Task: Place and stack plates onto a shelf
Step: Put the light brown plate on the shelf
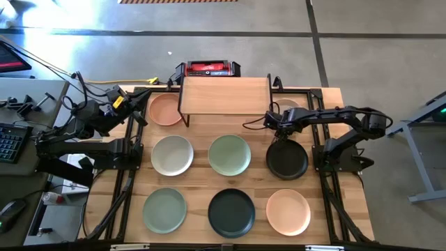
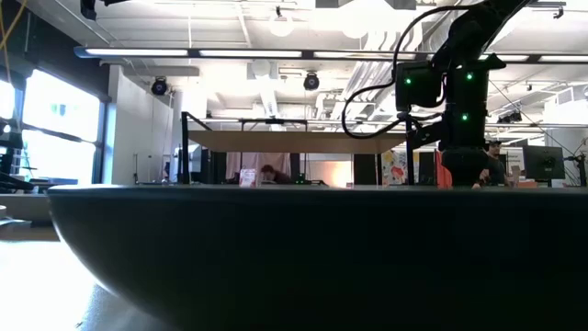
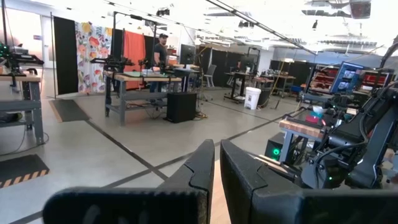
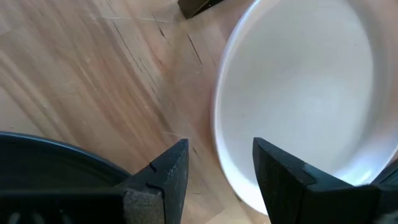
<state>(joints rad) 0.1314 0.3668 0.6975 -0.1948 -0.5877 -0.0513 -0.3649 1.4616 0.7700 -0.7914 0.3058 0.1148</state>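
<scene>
- Wooden table on a grey concrete floor; the shelf stands at its far edge, nothing on top.
- Plates lie around the table: a pink plate beside the shelf, a black plate near the right arm.
- Right gripper, fingers apart, hovers over a white plate.
- Left gripper, fingers together, is raised and faces a workshop with benches.

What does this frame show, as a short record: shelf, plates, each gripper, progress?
shelf: light-wood shelf at the table's far edge, its top bare
plates: eight on the tabletop, none stacked; peach plate left of the shelf, white plate right of it, partly under the right arm
left gripper: left gripper raised at the table's far-left corner, fingers nearly together, holding nothing
right gripper: right gripper open above the white plate's rim, next to a black plate
progress: no plate on the shelf yet
</scene>
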